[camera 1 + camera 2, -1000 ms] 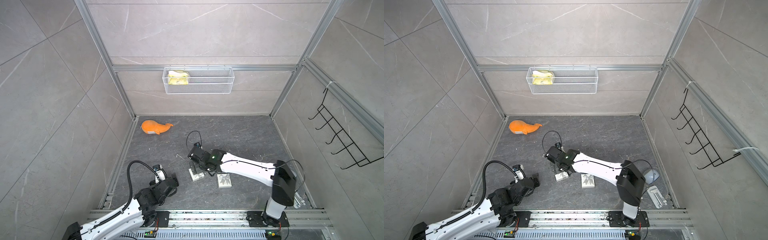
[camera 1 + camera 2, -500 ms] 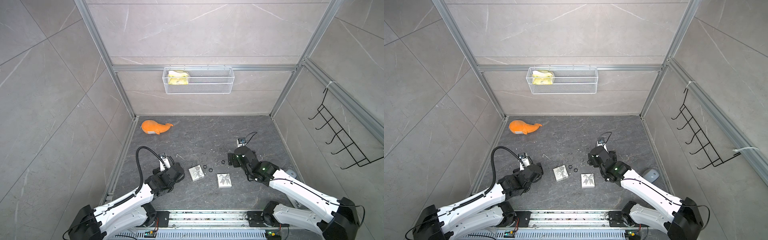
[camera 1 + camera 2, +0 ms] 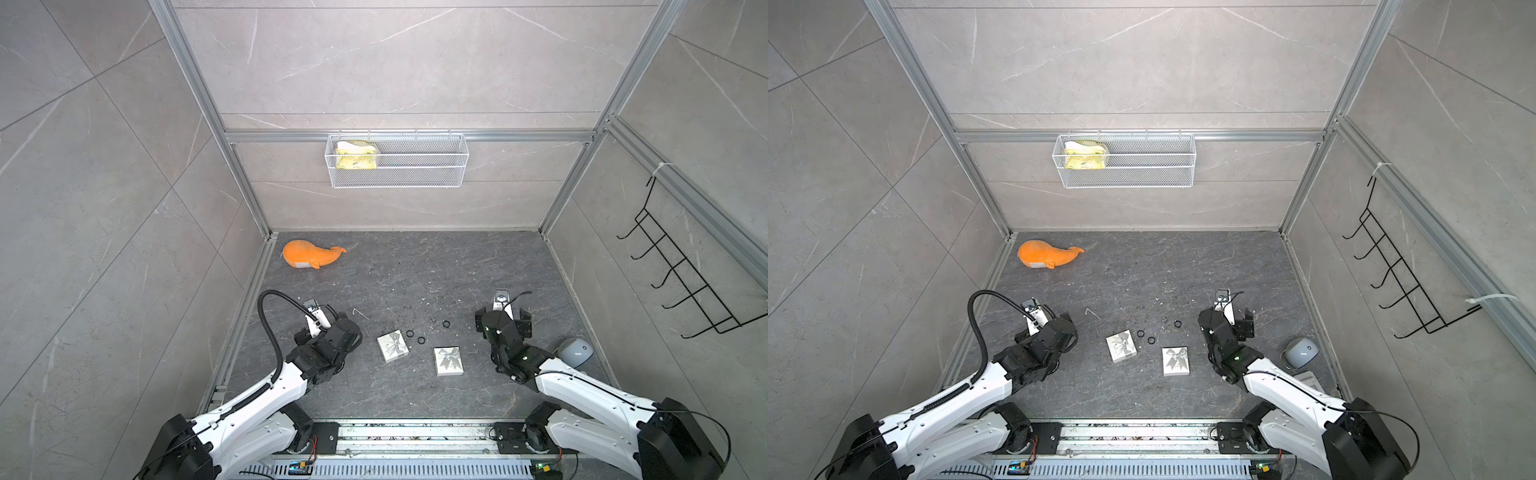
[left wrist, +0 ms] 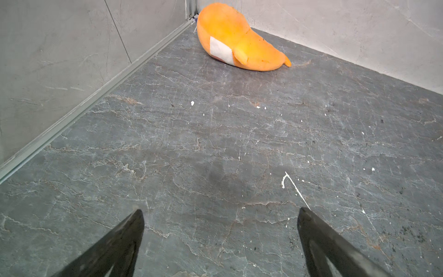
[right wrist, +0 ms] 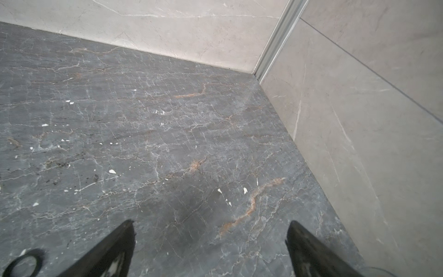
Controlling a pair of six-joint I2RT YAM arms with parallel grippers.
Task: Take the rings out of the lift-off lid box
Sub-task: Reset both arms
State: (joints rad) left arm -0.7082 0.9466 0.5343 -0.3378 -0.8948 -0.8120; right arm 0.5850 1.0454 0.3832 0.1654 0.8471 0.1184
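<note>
In both top views the three thin black rings (image 3: 421,340) lie out on the dark veined stone table (image 3: 415,270): two just right of the left square white bow-topped box (image 3: 392,346), one farther right, with a second such box (image 3: 448,361) nearer. The left wrist view alone shows the left tool (image 4: 220,212) spread wide and empty, with pointed matte black tips, facing a soft orange whale plush (image 4: 237,40) in the far left corner. The right wrist view shows the right tool (image 5: 211,223) equally wide and empty, one ring's loop just beside a fingertip.

Robotics lab test cell, dressed up like a shower stall. Aluminium frame (image 3: 411,136), stone-look wall panels (image 3: 395,62), wire basket (image 3: 397,178), robot arms (image 3: 266,390) on a rail (image 3: 415,434).
</note>
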